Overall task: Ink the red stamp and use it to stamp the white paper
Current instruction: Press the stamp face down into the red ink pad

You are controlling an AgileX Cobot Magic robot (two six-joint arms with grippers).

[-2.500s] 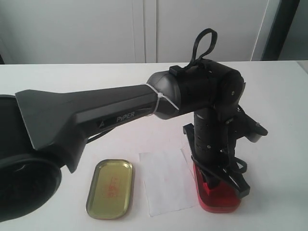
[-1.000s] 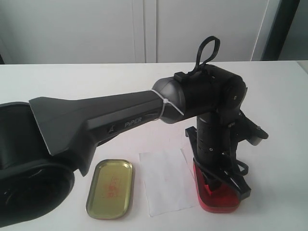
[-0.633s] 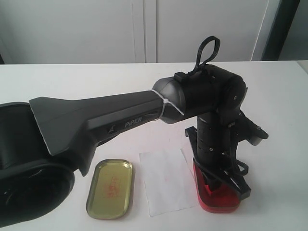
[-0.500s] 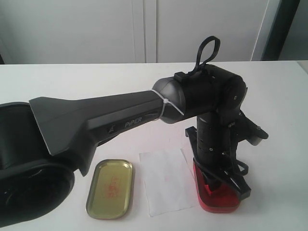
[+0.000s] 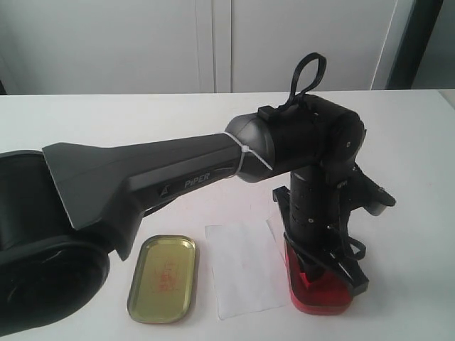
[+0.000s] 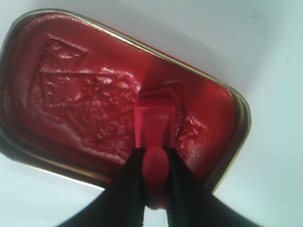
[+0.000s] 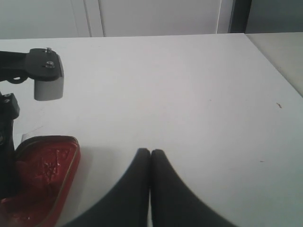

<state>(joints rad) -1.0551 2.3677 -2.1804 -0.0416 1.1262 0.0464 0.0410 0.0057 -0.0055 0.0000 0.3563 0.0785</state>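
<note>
White worktop (image 5: 106,121), inking step.
Left pincer (image 6: 155,160) grasps red stamp (image 6: 152,124) by its knob, face in the ink tin (image 6: 242,109) right of white paper (image 5: 245,266); I judge it light, stiff, slick. Right pincer (image 7: 150,154) clenched, empty.

We see a white surface (image 5: 106,121) before pale panels (image 5: 106,42) (a seam splits them), a dark upright strip (image 5: 410,42) at right.
</note>
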